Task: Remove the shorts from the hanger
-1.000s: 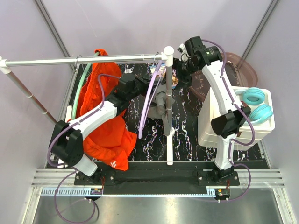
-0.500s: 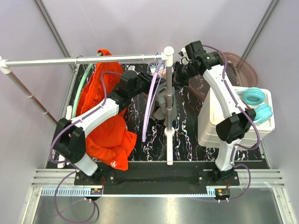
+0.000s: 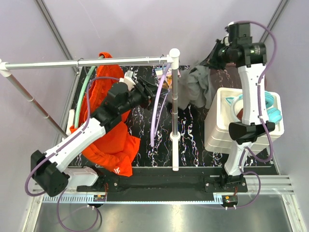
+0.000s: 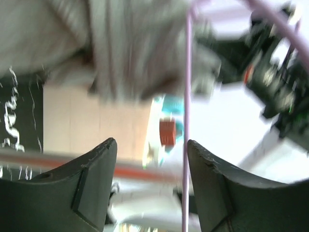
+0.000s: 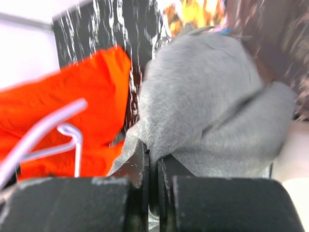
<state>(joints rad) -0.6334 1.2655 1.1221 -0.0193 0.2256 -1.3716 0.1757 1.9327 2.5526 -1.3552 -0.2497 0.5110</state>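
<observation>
The grey shorts (image 3: 193,87) hang bunched to the right of the rack post, pinched in my right gripper (image 3: 216,54), which is raised high. In the right wrist view the jaws (image 5: 153,154) are shut on a fold of the grey fabric (image 5: 207,101). The bare lavender hanger (image 3: 158,108) dangles from the rail. My left gripper (image 3: 153,92) is open beside it; its wire (image 4: 186,96) runs through the gap (image 4: 151,142) close to the right finger, not gripped. The orange-red shorts (image 3: 104,130) hang on a green hanger (image 3: 84,94) at the left.
A metal rail (image 3: 87,62) spans the back, with a vertical post (image 3: 175,111) mid-table. A white bin (image 3: 219,125) with teal headphones (image 3: 273,116) stands at the right. A colourful packet (image 3: 161,71) lies on the black marbled mat (image 3: 190,140).
My right gripper shut on the grey shorts and swung up and right, pulling them off the lavender hanger. My left gripper opened and rose slightly.
</observation>
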